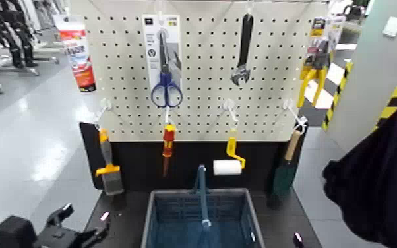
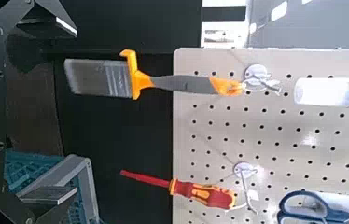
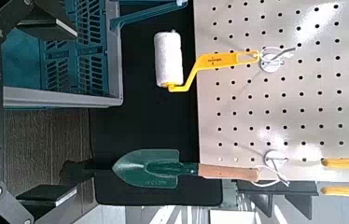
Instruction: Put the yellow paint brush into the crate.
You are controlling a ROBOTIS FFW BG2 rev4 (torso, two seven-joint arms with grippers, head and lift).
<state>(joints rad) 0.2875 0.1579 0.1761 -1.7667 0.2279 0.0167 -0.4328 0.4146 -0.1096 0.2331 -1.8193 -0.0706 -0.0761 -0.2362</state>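
Observation:
The yellow paint brush (image 1: 107, 165) hangs from a hook at the lower left of the pegboard, bristles down. It also shows in the left wrist view (image 2: 131, 77). The blue-grey crate (image 1: 163, 217) stands on the dark table below the board, its upright handle in the middle. It also shows in the left wrist view (image 2: 33, 173) and the right wrist view (image 3: 61, 56). My left gripper (image 1: 82, 223) is open and empty, low at the front left, apart from the brush. My right gripper (image 1: 298, 239) sits low at the front right, open and empty in its wrist view (image 3: 56, 103).
On the pegboard hang a red screwdriver (image 1: 168, 146), a yellow-handled white roller (image 1: 229, 161), a wooden-handled green trowel (image 1: 285, 168), blue scissors (image 1: 166, 89), a wrench (image 1: 243, 59), yellow pliers (image 1: 314, 69) and a tube (image 1: 79, 56). A dark fabric mass (image 1: 379, 178) fills the right side.

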